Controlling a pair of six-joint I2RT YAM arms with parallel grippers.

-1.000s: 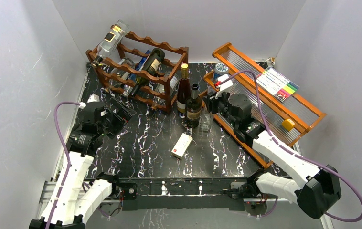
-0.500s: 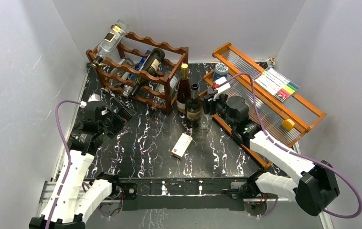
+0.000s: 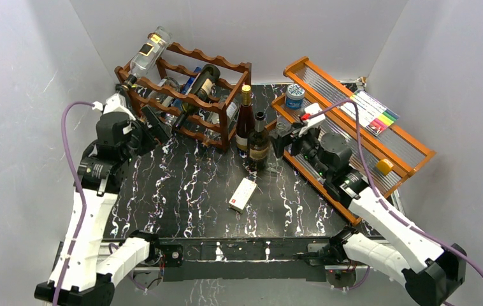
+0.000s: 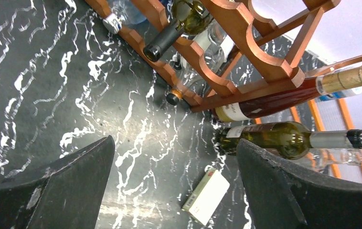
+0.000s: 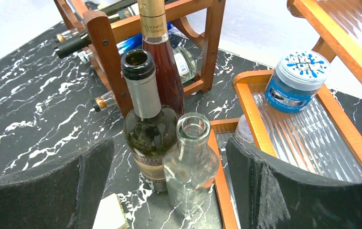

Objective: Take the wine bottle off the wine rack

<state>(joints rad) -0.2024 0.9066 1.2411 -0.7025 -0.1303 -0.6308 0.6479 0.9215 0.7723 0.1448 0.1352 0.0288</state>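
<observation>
The dark reddish-brown wine rack (image 3: 226,67) stands at the back left and holds several bottles lying down. Among them are a dark green wine bottle (image 3: 199,86) and a clear bottle (image 3: 148,52) on the top corner. My left gripper (image 3: 153,124) is open and empty, close to the rack's front left rail (image 4: 246,57). My right gripper (image 5: 168,143) is open around an upright clear glass bottle (image 5: 191,164) without touching it. A green bottle (image 5: 148,129) and a red-brown bottle (image 5: 157,62) stand just behind it, beside the rack.
An orange-brown stepped shelf (image 3: 366,137) runs along the right, carrying a blue-lidded tub (image 3: 295,95), a coloured card (image 3: 373,109) and a yellow piece (image 3: 384,166). A white box (image 3: 243,193) lies mid-table. White walls close in on three sides.
My right gripper opened and let go of the clear glass bottle, then drew back slightly to the right. My left arm rose and moved up to the rack's front left.
</observation>
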